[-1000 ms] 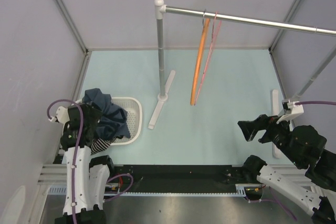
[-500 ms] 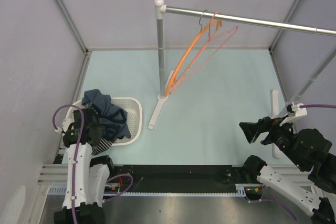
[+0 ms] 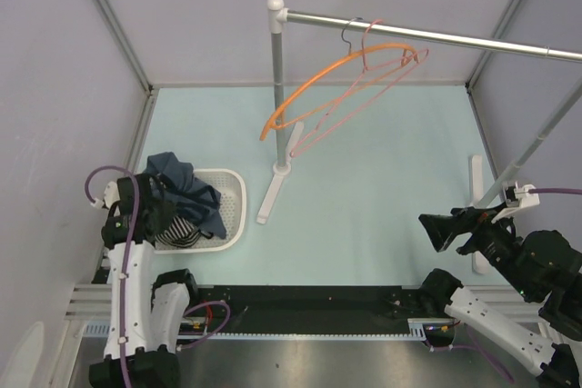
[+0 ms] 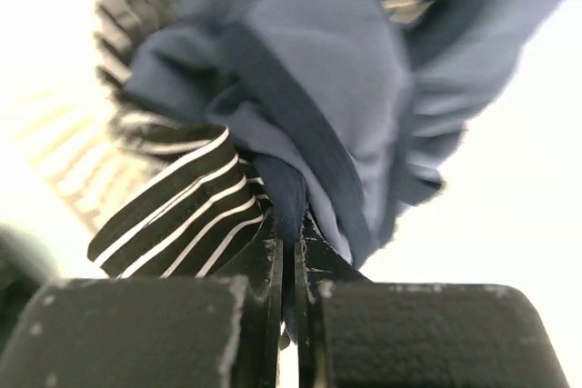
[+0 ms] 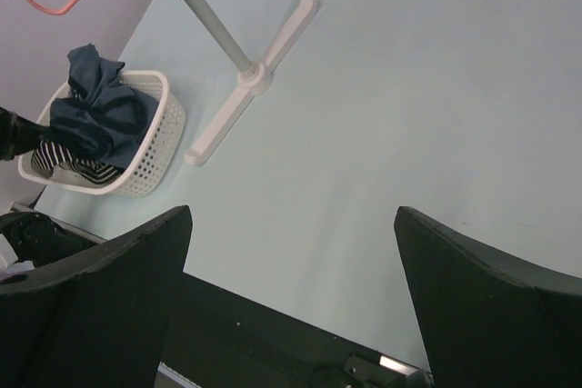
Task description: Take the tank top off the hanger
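From above, the left claw (image 3: 166,224) sits at the near-left edge of the white basket (image 3: 238,197). The tank top (image 3: 178,235) is bunched at its tips under the navy T-shirt (image 3: 182,186), and the orange hanger (image 3: 336,74) hangs bare on the rail (image 3: 436,35), well ahead and to that claw's right. The left wrist view shows the jaws pressed together on a dark band, which I take for the tank top's edging, with stripes spilling just to the left in a wad that has no clear long axis. The right wrist view shows the right claw (image 5: 293,215) gaping empty with the basket far ahead-left, so the left arm is much nearer.
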`<control>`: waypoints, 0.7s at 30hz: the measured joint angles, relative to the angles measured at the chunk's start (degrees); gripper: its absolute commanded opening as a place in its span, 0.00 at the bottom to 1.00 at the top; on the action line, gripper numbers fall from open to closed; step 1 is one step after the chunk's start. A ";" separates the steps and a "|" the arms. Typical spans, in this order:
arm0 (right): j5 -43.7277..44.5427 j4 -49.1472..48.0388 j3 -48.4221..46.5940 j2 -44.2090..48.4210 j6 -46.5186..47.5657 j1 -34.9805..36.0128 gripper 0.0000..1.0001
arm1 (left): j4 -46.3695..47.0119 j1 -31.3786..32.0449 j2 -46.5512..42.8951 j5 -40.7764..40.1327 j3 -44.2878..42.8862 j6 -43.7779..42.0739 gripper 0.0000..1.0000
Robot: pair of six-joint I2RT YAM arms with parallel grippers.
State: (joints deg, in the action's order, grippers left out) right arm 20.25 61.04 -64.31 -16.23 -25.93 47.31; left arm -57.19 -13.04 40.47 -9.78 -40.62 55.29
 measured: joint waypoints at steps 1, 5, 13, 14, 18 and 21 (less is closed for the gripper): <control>0.02 0.00 0.00 0.00 0.00 0.00 1.00 | 1.40 0.00 0.24 0.74 -1.36 -0.63 0.00; 0.00 -0.09 0.02 -0.04 0.00 0.11 1.00 | 8.00 0.00 1.70 4.55 -3.65 -1.11 0.00; -0.07 -0.35 0.02 -0.55 0.00 0.17 1.00 | 20.24 -0.02 8.66 8.37 5.14 3.26 0.09; -0.07 -0.37 0.02 -0.55 0.00 0.17 1.00 | 20.59 -0.07 10.84 8.35 5.73 3.39 0.15; -0.09 -0.48 0.13 -0.55 -0.09 0.22 1.00 | 19.82 -0.13 12.31 6.54 6.25 3.19 0.73; -0.52 -1.20 1.38 -0.55 -0.52 0.22 1.00 | 16.22 -0.15 6.23 3.21 5.16 2.12 1.00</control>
State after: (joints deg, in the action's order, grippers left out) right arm 19.73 59.83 -62.94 -16.78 -26.46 47.53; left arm -40.97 -13.19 46.70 -6.57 -35.46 57.41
